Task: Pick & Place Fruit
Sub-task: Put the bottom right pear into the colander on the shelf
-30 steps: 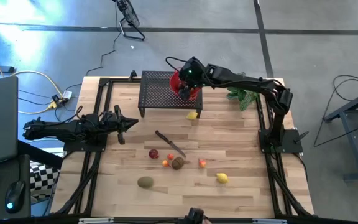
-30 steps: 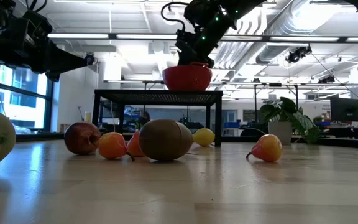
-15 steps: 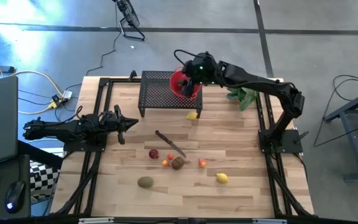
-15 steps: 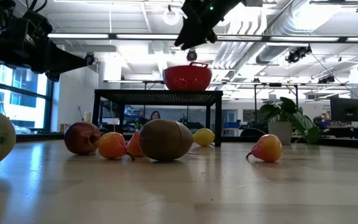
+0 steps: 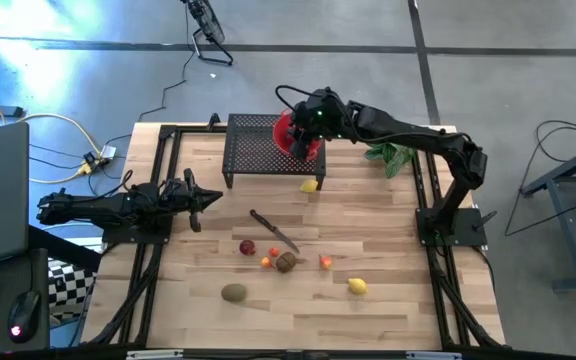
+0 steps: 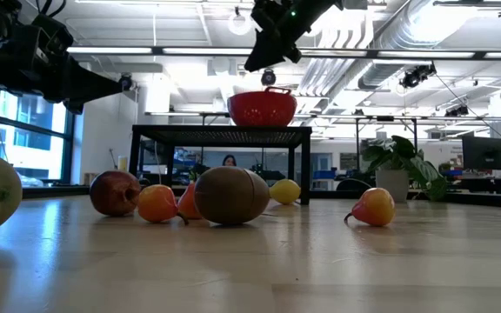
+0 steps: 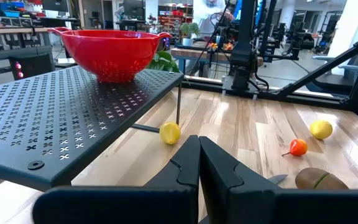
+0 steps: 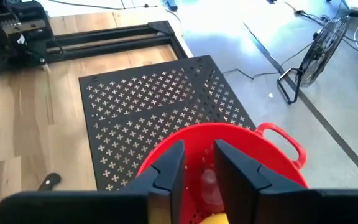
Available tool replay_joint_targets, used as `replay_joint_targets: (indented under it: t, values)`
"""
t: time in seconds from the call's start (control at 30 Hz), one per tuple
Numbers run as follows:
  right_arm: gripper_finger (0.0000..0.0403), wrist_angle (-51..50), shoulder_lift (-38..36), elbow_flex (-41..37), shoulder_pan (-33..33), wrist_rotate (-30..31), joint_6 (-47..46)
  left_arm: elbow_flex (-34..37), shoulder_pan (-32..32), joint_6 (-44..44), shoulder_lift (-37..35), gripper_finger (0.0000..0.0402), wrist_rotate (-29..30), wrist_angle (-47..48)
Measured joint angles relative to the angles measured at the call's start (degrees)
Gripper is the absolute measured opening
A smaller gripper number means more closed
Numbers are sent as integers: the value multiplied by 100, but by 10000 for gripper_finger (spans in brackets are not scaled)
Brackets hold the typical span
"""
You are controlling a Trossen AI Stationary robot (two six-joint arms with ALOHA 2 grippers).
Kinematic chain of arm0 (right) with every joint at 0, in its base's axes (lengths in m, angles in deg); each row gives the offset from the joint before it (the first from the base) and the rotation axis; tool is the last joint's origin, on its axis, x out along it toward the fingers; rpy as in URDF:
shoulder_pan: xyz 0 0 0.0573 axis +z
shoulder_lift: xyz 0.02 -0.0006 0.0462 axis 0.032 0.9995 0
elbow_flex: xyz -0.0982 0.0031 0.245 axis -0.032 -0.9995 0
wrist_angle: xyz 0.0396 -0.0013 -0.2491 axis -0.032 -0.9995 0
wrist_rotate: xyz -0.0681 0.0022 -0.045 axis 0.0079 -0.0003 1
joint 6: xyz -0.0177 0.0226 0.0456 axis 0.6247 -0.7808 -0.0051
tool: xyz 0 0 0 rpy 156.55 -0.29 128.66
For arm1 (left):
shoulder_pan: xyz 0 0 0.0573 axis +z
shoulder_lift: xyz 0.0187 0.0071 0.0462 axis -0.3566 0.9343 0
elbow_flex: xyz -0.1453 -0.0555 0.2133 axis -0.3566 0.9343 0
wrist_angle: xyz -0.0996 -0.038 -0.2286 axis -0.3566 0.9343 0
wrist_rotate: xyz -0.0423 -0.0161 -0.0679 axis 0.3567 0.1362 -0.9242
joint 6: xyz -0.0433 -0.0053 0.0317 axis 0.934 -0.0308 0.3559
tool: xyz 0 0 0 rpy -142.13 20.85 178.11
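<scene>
Your right claw (image 8: pixel 194 163), its fingers a narrow gap apart and empty, hovers over the red colander bowl (image 5: pixel 296 136) on the black perforated metal stand (image 5: pixel 258 150), while your left claw (image 7: pixel 199 163), closed, waits by the counter's (image 5: pixel 388 250) left edge.

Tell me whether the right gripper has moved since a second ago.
Yes. In the low view the right gripper has risen clear above the red bowl, whose rim it nearly touched a second ago.

Bare wooden table (image 5: pixel 368 215) lies open between the black perforated stand (image 5: pixel 253 150) and the fruit cluster around the kiwi (image 5: pixel 286 262). The knife (image 5: pixel 273 231) and a lemon (image 5: pixel 310 185) interrupt it; the red colander (image 5: pixel 290 135) tops the stand.
</scene>
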Motion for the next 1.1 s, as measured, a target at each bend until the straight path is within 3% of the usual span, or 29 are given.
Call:
replay_joint_targets:
  t: [0.7,0.83,1.1]
  values:
    - [65,180,0,0,13,-22,-157,0,0,0,0,0,0,0]
    - [57,308,0,0,118,-18,-568,0,2,2,0,0,0,2]
    - [38,30,-35,0,485,-11,-444,0,2,2,0,0,-2,0]
